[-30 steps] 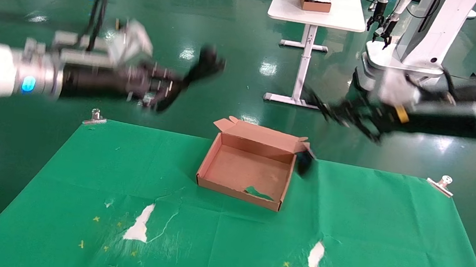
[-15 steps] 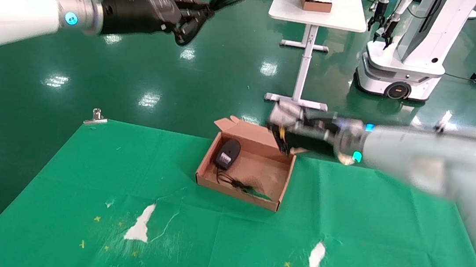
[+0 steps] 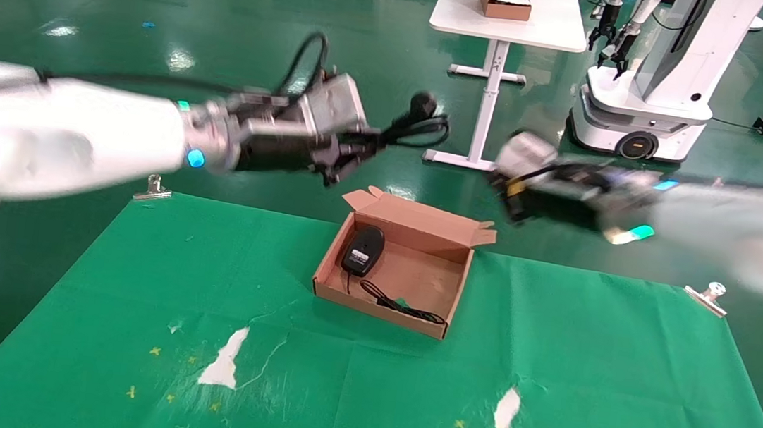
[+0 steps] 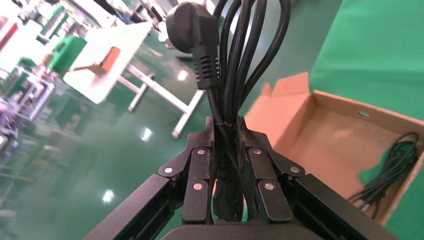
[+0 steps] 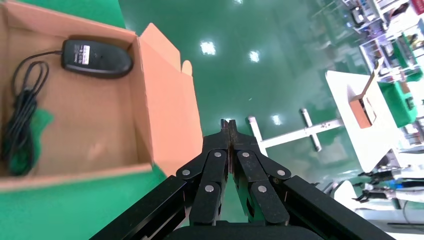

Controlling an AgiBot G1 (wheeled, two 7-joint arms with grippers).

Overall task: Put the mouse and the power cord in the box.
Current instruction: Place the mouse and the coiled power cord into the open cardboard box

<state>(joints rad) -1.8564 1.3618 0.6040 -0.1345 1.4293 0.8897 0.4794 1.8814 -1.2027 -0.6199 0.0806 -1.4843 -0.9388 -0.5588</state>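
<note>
The brown cardboard box (image 3: 382,310) lies open on the green cloth, lid flap standing at its far side. The black mouse (image 3: 363,249) rests in the box's back-left corner, its thin cable (image 3: 400,306) trailing along the front wall. My left gripper (image 3: 360,146) hovers above and behind the box's left rear, shut on the looped power cord (image 3: 421,123). In the left wrist view the plug (image 4: 192,30) sticks out past the left gripper (image 4: 225,122). My right gripper (image 3: 506,188) hangs above the box's right rear corner; the right wrist view shows this gripper (image 5: 229,125) shut and empty, with the mouse (image 5: 97,51) below.
Metal clips (image 3: 152,188) (image 3: 708,294) pin the cloth's back corners. White torn patches (image 3: 224,364) mark the cloth near me. Beyond the table stand a white table (image 3: 557,27) with a small brown box (image 3: 504,1) and another robot (image 3: 651,79).
The mouse, beside the box's right wall a second ago, now lies inside it. My right arm has drawn back to the right. My left arm has swung the power cord toward the box.
</note>
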